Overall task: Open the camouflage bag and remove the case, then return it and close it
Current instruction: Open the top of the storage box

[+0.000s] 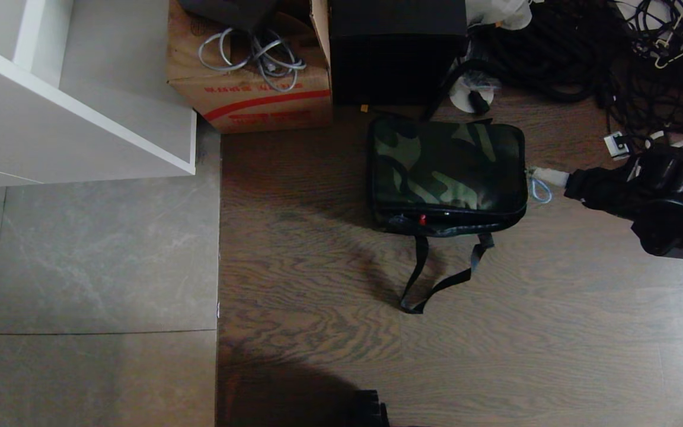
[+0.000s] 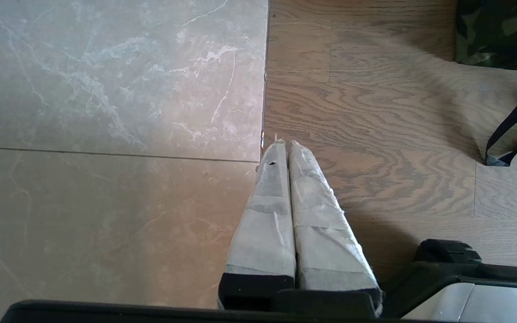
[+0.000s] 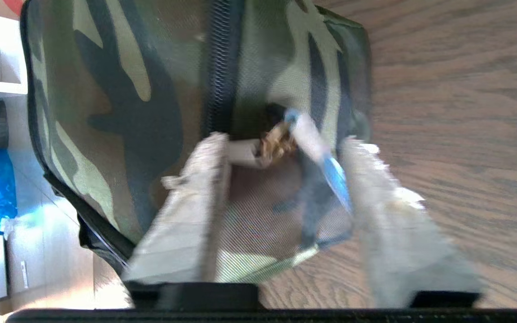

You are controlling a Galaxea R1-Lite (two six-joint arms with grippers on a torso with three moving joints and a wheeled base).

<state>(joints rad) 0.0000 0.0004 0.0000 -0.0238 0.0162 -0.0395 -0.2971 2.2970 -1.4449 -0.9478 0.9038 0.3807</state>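
on the wood floor (image 1: 318,249), beside grey tiles (image 1: 92,261), the camouflage bag (image 1: 445,169) lay; right gripper (image 3: 285,148) jaws apart at its right end, left gripper (image 2: 284,148) jaws together.

Head camera looks steeply down at the floor; both wrist cameras sit low, sharing the camouflage bag (image 1: 447,169), the right closest.

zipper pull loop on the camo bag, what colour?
Light blue loop on the green-brown-black camouflage fabric bag; clearest in the head view.
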